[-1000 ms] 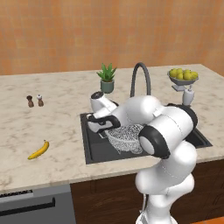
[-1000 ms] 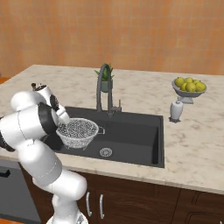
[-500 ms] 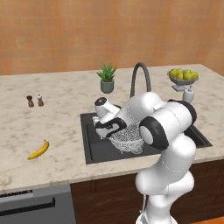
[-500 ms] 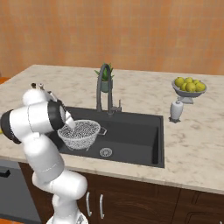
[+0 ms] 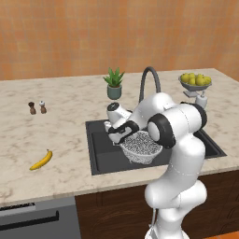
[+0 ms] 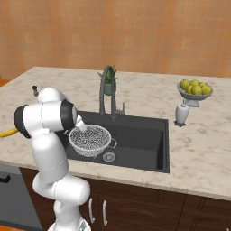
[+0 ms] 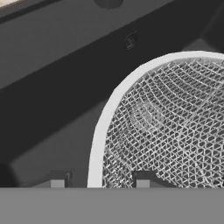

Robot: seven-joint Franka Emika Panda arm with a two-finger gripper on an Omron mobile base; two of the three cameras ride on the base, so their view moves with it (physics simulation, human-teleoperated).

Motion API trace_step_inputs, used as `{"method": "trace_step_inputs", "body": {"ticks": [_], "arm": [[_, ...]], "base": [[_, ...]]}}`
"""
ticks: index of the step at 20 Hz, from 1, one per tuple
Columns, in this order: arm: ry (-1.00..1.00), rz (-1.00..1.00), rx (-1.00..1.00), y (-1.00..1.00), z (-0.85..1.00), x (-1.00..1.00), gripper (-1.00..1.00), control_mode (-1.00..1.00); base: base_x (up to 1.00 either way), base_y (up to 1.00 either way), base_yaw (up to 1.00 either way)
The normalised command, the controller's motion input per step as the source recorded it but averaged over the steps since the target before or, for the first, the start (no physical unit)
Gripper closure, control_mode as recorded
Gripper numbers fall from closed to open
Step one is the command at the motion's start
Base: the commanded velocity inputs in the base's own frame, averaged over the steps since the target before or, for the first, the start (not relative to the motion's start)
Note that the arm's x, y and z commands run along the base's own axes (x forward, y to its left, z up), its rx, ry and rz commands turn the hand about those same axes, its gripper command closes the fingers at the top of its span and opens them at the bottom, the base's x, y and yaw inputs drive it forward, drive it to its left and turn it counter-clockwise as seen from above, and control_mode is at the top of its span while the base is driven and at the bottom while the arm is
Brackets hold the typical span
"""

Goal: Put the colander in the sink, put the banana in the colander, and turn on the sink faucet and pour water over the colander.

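Hand view shows the colander rim running up between the two finger tips, one outside at lower left and one inside the mesh, so the gripper appears clamped on the rim. In the left base view the colander sits at centre frame in the sink; whether it rests on the floor I cannot tell. Released tilted, it could tip or roll toward the drain. The banana lies at left on the counter, well apart.

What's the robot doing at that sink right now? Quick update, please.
End effector astride colander rim, in sink. Banana waits on counter. Nothing blocking.
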Motion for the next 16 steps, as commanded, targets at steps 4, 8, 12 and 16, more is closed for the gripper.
{"method": "trace_step_inputs", "body": {"ticks": [4, 8, 12, 16], "arm": [[-0.05, 0.00, 0.00, 0.00, -0.17, 0.65, 1.00, -1.00], [-0.01, 0.00, -0.01, -0.07, -0.28, 0.64, 1.00, -1.00], [0.04, 0.00, -0.09, -0.34, -0.49, 0.28, 1.00, -1.00], [0.14, 0.00, -0.16, -0.46, -0.72, 0.06, 1.00, -1.00]], "base": [[0.00, 0.00, 0.00], [0.00, 0.00, 0.00], [0.00, 0.00, 0.00], [0.00, 0.00, 0.00]]}}
